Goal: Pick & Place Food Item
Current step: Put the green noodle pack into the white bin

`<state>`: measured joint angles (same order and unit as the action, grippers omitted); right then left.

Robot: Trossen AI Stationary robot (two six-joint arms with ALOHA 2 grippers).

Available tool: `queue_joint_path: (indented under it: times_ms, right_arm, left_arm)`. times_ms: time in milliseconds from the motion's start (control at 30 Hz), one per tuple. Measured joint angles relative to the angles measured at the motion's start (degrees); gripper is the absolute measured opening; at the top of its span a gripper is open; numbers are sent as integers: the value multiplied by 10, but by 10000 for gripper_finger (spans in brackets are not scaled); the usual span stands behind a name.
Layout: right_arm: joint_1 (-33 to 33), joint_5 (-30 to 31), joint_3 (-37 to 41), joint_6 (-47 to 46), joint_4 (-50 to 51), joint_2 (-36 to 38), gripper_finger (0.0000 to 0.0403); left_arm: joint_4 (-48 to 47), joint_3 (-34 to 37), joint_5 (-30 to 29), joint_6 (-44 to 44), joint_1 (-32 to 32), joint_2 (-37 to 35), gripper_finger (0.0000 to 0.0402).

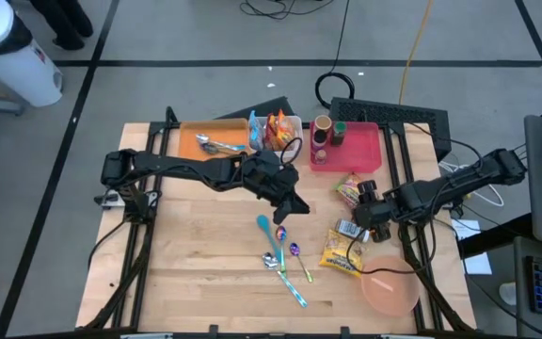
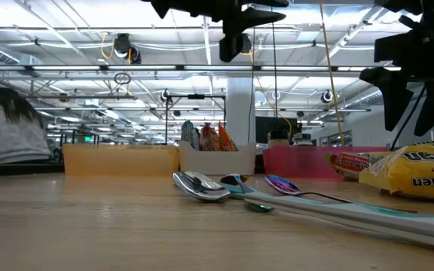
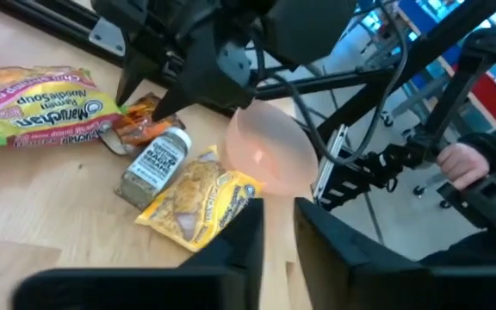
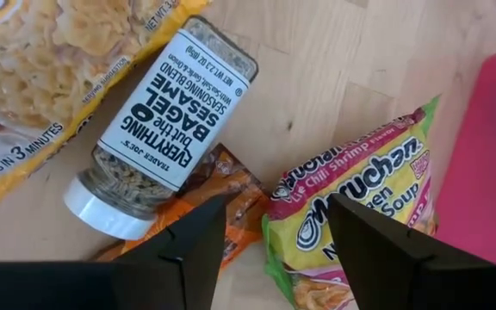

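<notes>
The right claw (image 1: pixel 359 214) hangs open and empty above the food heap at its side of the desk (image 1: pixel 186 273). Beside its spread fingers lies the seasoning jar (image 4: pixel 162 129) on its side, white cap toward the claw; an orange packet (image 4: pixel 231 202) is tucked beneath it. Just beside the claw, toward the pink tray (image 1: pixel 356 146), sits the shrimp ramen packet (image 4: pixel 360 207), and on the jar's other side a yellow noodle bag (image 1: pixel 342 252).

This looks like the approach step: nothing is picked yet. Next it probably needs to centre on one item, likely the jar, and descend.

The left claw (image 1: pixel 293 206) hovers above the spoons (image 1: pixel 280 250) at mid-desk, fingers nearly together, holding nothing.
</notes>
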<state>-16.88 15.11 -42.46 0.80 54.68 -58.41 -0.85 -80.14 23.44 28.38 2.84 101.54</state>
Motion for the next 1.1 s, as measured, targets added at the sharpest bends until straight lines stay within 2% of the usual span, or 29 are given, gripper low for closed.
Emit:
queue_joint_path:
  times_ms: [100, 167, 467, 800, 1000, 1100]
  right_arm:
    - [0, 0, 0, 0, 0, 0, 196]
    - [0, 0, 0, 0, 0, 0, 196]
    - [0, -1, 0, 2, 0, 0, 196]
    - [0, -3, 0, 4, 0, -36, 196]
    - [0, -1, 0, 2, 2, -97, 196]
    - [0, 25, 0, -9, 4, -127, 196]
  left_arm:
    - [-2, 0, 0, -6, 3, 0, 17]
    - [-2, 0, -3, -2, 6, -1, 10]
    - [-6, 0, 6, 42, 28, -2, 82]
    - [-2, 0, 6, 61, 35, -2, 194]
    - [7, 0, 7, 60, 36, -2, 219]
    - [7, 0, 7, 60, 36, -2, 220]
